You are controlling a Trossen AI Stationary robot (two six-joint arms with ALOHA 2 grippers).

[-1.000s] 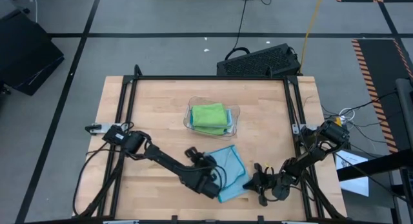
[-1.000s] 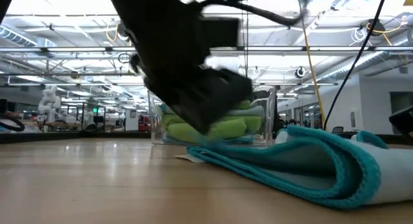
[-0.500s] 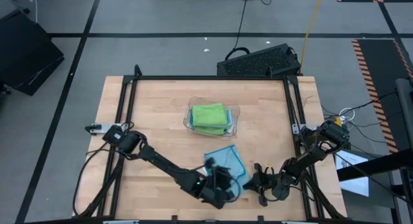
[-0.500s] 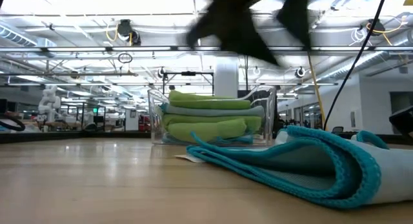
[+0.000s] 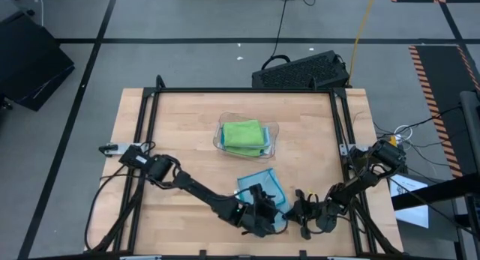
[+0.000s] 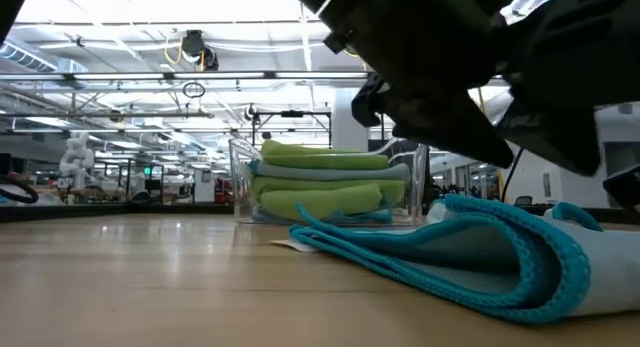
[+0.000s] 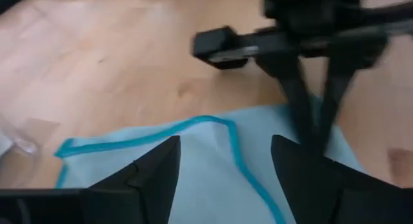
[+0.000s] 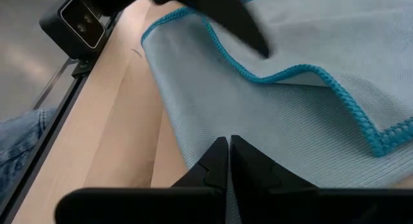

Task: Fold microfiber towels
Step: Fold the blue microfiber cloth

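Left pincer [image 5: 264, 217] hangs over the light blue microfiber towel [image 5: 262, 191] near the wooden bench's [image 5: 187, 132] front edge, fingers [image 7: 158, 175] spread wide. Right pincer [image 5: 298, 206] sits on the towel's right edge, fingers pressed together. Folded lime green towels [image 5: 244, 132] lie in the clear plastic tray [image 5: 273, 130] mid-bench.

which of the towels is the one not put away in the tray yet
The light blue towel with the teal hem, lying loosely folded on the bare table near the front edge under the left claw. The other towels, green on top, sit stacked inside the clear tray.
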